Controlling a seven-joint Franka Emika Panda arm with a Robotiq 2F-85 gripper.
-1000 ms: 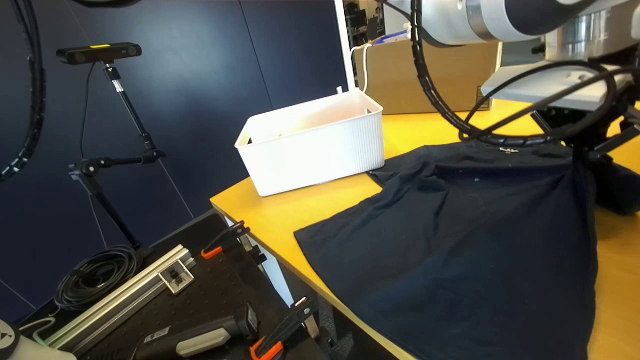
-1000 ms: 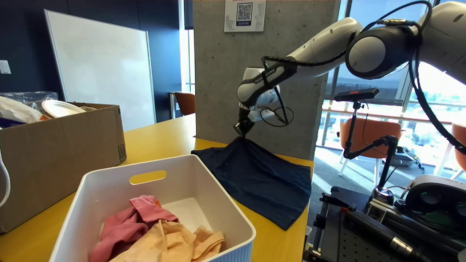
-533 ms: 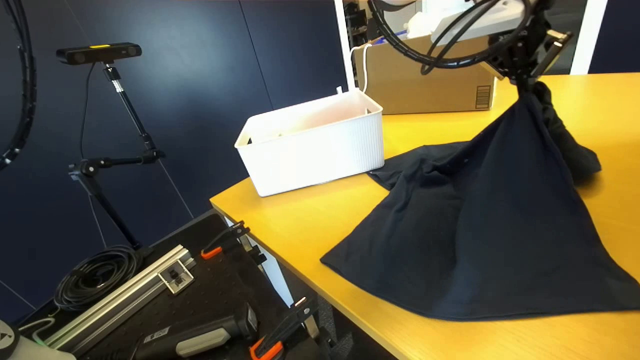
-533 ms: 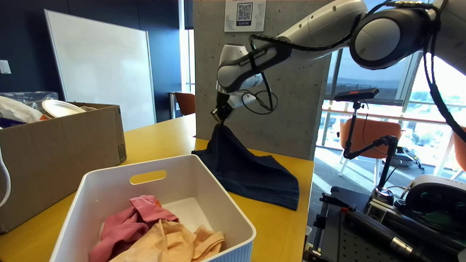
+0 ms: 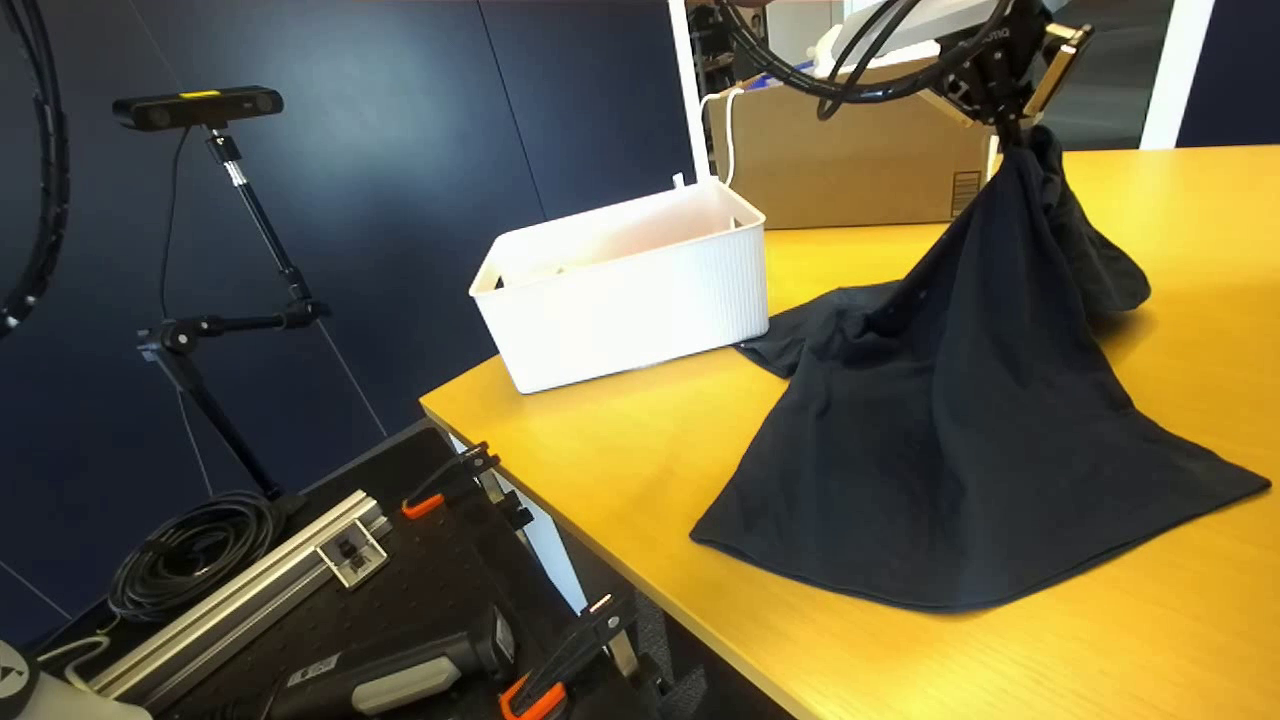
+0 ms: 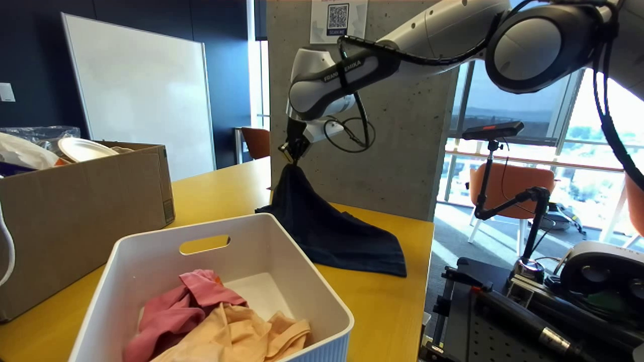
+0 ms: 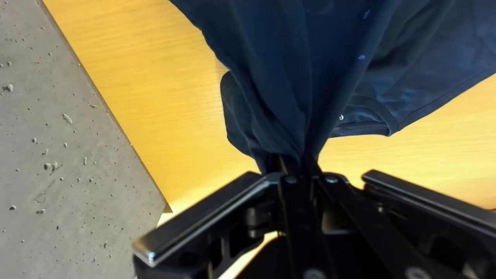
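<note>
A dark navy T-shirt (image 5: 950,450) lies partly on the yellow table (image 5: 620,440). My gripper (image 5: 1010,130) is shut on a bunch of its fabric and holds that part up in a peak. The lifted shirt (image 6: 327,231) also hangs from the gripper (image 6: 294,161) in an exterior view, its hem spread on the table. In the wrist view the shirt (image 7: 286,77) gathers into folds at the gripper (image 7: 296,164), whose black fingers are plainly visible. One sleeve lies beside the white bin (image 5: 640,310); another part hangs behind the gripper.
The white bin (image 6: 156,266) holds a pink cloth (image 6: 173,311) and a peach cloth (image 6: 231,332). A full cardboard box (image 6: 85,216) stands behind it. A concrete pillar (image 6: 372,171) rises at the table's edge. A black cart (image 5: 400,570) with clamps and tools adjoins the table.
The gripper has risen and moved left in both exterior views, still holding the shirt. The shirt's held part has lifted into a peak and its hem has slid back from the table's edge.
</note>
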